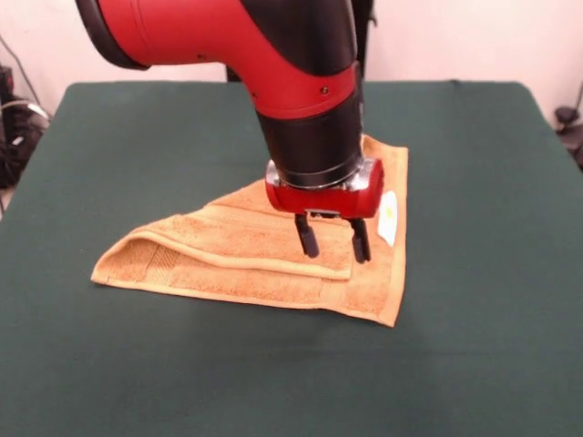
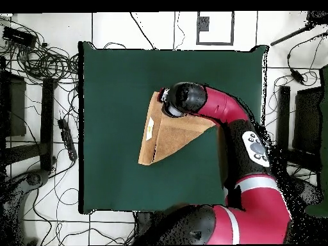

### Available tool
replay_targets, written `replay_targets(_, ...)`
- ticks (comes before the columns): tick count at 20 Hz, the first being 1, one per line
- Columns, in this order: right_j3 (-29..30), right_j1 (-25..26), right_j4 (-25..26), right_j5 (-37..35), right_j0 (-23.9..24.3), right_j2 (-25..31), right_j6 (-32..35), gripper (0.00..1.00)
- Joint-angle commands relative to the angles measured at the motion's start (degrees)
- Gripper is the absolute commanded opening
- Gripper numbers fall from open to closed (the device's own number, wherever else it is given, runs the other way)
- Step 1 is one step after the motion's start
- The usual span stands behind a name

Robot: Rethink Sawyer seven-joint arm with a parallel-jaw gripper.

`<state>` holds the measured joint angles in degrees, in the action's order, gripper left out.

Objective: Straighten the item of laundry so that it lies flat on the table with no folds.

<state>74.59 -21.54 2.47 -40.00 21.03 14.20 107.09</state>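
1. The towel point(image 1: 273, 259) lies near the middle of the table point(image 1: 474, 164), folded over itself into a rough triangle, so it is not flat.
2. In the front view a folded flap rests on the lower layer. Its banded edge runs from the corner at picture-left across toward the fingers. The lower layer shows as a strip along the near edge and along the picture-right side.
3. A small white-and-yellow label point(image 1: 388, 218) sits near the picture-right edge, just beside the fingers.
4. The gripper point(image 1: 332, 238) points straight down over the picture-right end of the flap. The fingers are apart, with nothing between them. Their tips are at or just above the cloth; whether they touch cannot be told.
5. In the overhead view the arm point(image 2: 246, 147) covers one corner of the towel, and the fingers are hidden under the wrist.
6. Judged step: positioning to take hold of the folded flap near its edge; the unfolding itself is not yet done.
7. Judged next move: lower onto the top layer only, close on it, then lift and carry it back across the fold line so it opens out.
8. Risk: pinching both layers would drag the whole towel instead of opening it.
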Motion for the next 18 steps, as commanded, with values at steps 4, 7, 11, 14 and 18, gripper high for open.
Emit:
replay_targets(4,4.0,2.4,2.4,3.2,-3.4,4.4,0.0,1.00)
replay_targets(7,3.6,2.9,1.6,3.7,-3.9,4.4,1.2,1.00)
replay_targets(11,4.8,3.0,1.7,7.3,-2.4,6.5,-0.4,1.00)
replay_targets(14,5.5,3.4,1.7,7.8,-0.6,8.1,-2.5,1.00)
replay_targets(18,5.8,4.2,2.2,8.3,0.3,8.8,-3.2,1.00)
